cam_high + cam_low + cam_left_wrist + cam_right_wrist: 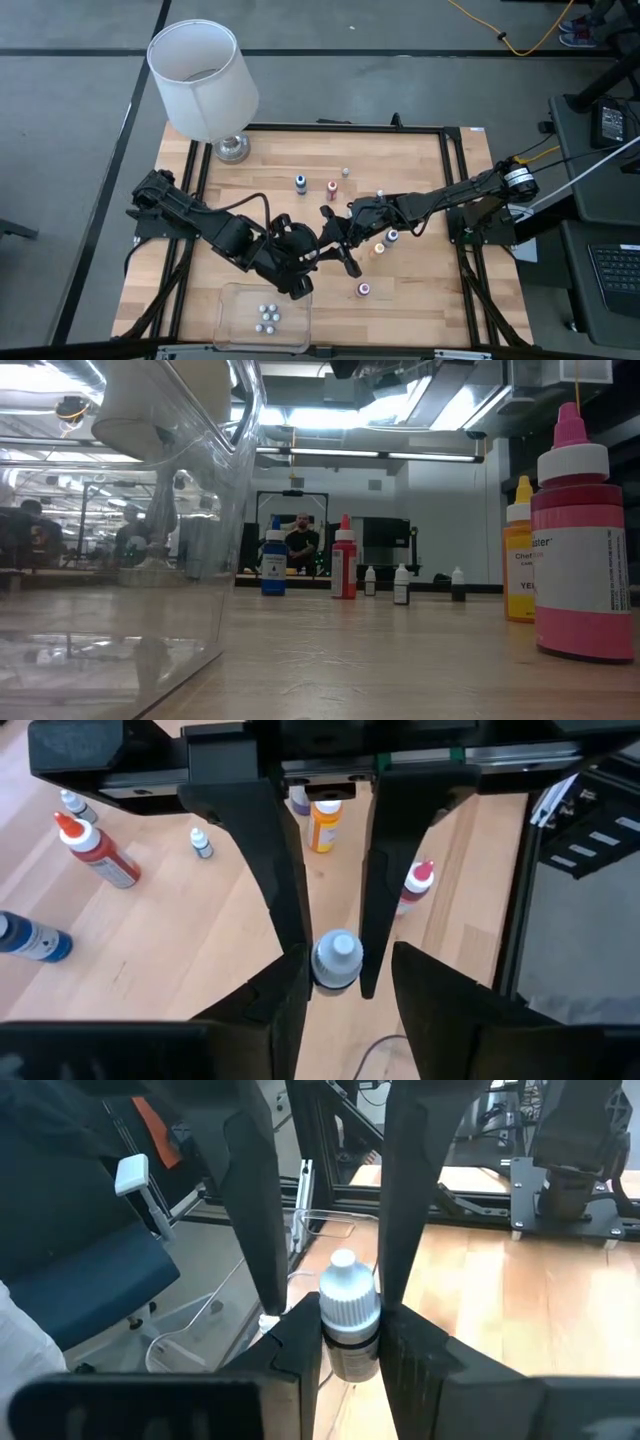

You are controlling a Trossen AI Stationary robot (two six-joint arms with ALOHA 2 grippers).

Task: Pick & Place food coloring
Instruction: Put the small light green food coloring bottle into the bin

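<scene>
Because both my pincers meet mid-table, my right pincer (330,1325) pinches a white-capped food coloring bottle (350,1315) while my left pincer (335,955) brackets the same small bottle (336,962).

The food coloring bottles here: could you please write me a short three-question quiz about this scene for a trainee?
1. True or false: the lamp stands upright at a table corner.
2. Which arm's claw is clamped on the white-capped bottle? A: left. B: right.
3. In the low view, what colour is the bottle standing just beside the blue bottle?

Key: 1 true. 2 B, the right claw. 3 red.
</scene>
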